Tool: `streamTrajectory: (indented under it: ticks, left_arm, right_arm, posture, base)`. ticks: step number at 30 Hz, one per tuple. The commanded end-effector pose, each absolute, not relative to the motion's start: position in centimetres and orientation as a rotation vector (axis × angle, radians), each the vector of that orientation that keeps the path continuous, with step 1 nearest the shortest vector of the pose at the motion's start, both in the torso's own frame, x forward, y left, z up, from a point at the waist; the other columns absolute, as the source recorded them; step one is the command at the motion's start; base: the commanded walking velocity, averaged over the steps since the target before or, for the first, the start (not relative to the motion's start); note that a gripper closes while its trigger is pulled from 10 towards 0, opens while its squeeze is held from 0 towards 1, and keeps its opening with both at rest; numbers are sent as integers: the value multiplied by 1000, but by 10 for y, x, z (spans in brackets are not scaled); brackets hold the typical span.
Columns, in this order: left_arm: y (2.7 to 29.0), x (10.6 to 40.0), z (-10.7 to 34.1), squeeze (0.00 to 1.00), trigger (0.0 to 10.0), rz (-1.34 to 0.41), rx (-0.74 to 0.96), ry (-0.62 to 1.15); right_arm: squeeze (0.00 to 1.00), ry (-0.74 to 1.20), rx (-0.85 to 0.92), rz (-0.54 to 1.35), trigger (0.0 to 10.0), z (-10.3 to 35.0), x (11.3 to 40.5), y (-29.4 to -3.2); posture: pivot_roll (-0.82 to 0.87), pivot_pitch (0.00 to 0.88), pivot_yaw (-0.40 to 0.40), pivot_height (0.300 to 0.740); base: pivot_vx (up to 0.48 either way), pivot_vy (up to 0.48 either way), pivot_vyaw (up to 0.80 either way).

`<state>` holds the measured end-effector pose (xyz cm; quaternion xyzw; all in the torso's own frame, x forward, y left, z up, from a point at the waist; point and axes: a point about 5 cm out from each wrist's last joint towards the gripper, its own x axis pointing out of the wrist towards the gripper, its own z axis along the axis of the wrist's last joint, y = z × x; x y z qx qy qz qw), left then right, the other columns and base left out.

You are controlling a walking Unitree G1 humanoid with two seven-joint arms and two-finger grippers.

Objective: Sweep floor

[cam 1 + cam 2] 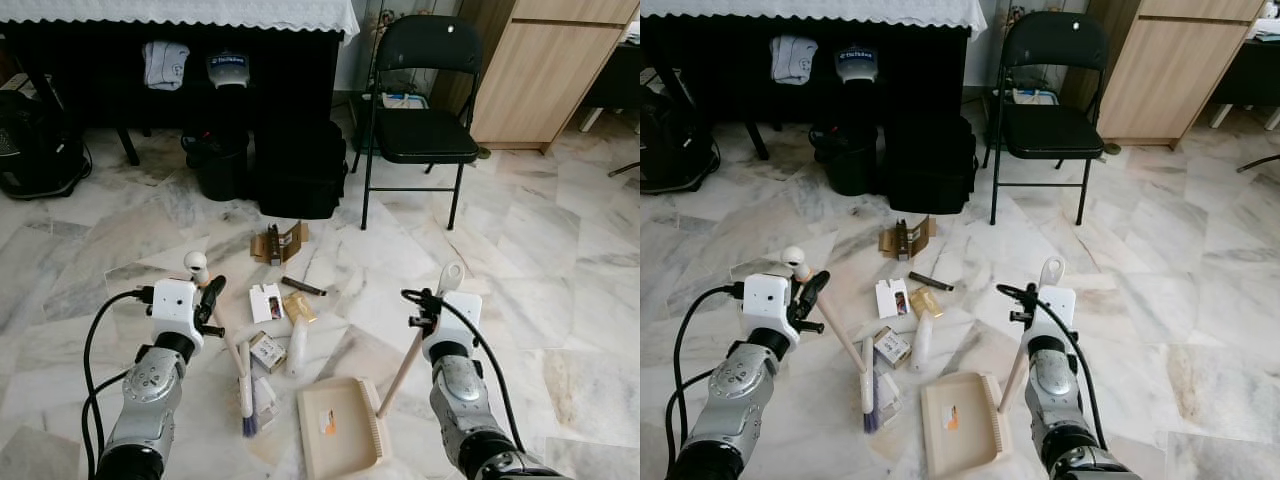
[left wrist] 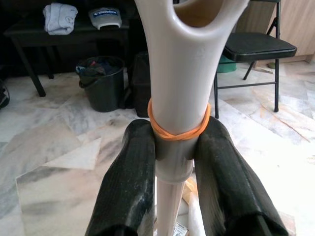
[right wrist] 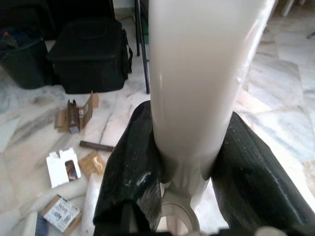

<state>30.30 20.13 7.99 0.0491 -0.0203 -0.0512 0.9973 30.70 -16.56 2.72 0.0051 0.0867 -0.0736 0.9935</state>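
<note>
Down on the marble floor, the left gripper (image 1: 212, 300) clamps the broom (image 1: 240, 375), handle slanting up toward it, bristles near the scattered boxes (image 1: 267, 302). Right gripper (image 1: 437, 300) grips the dustpan (image 1: 341, 427) handle, pan mouth facing the litter.

Head stereo pair looks down at littered floor (image 1: 560, 300); wrist cameras close along handles.

table (image 1: 180, 15) cut off at the top edge.
</note>
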Motion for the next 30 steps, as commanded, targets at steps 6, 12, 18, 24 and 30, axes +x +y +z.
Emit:
streamTrajectory:
  ticks: [6, 12, 18, 24, 30]
  left_arm:
    - [197, 303, 86, 0, 10000, -132, 106, -73]
    - [197, 303, 86, 0, 10000, -135, 106, -70]
    - [197, 303, 85, 0, 10000, -136, 109, -66]
    - [197, 303, 85, 0, 10000, -138, 112, -61]
    - [198, 303, 85, 0, 10000, -140, 113, -58]
  right_arm:
    - [0, 217, 1, -155, 10000, 20, 302, -169]
    - [0, 250, 0, -151, 10000, 15, 299, -169]
    - [0, 310, -7, -144, 10000, 8, 296, -168]
    - [0, 367, -12, -132, 10000, 1, 292, -166]
    - [0, 445, -31, -98, 10000, -5, 290, -163]
  posture:
    - [108, 93, -77, 740]
    - [110, 93, -78, 740]
    - [110, 93, -78, 740]
    - [115, 90, -78, 740]
    - [114, 89, -79, 740]
  base:
    - [0, 0, 0]
    - [0, 0, 0]
    - [0, 0, 0]
    - [0, 0, 0]
    - [0, 0, 0]
